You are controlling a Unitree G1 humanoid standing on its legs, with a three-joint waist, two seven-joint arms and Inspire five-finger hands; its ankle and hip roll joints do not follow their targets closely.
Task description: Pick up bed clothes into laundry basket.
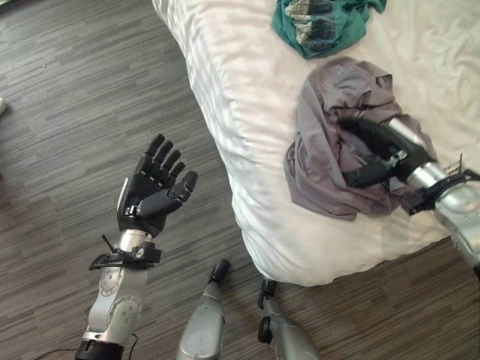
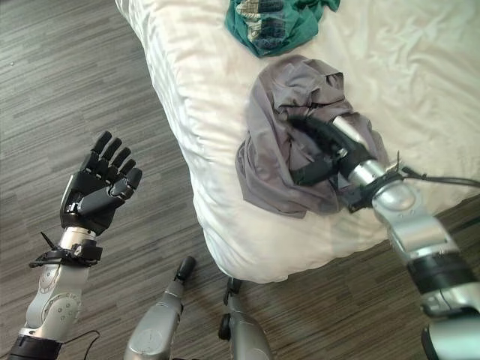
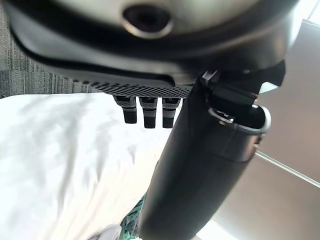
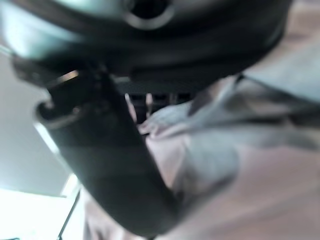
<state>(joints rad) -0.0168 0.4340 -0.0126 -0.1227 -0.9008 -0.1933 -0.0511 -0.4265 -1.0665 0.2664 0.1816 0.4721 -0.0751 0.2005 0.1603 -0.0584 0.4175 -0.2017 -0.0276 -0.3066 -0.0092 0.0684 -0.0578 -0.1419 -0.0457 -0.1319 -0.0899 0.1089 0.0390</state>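
Grey cloth, a crumpled garment, lies right of centre on the white bed, near the bed's lower edge. The right hand comes in from the lower right and rests on top of it, its thumb spread to one side and its fingers pushed in among the folds; whether they grip the cloth cannot be told. Above it, at the top of the frame, sits a teal garment with a patterned patch, apart from the grey one. At lower left the left hand is held up over the dark wood floor, fingers loosely spread and holding nothing.
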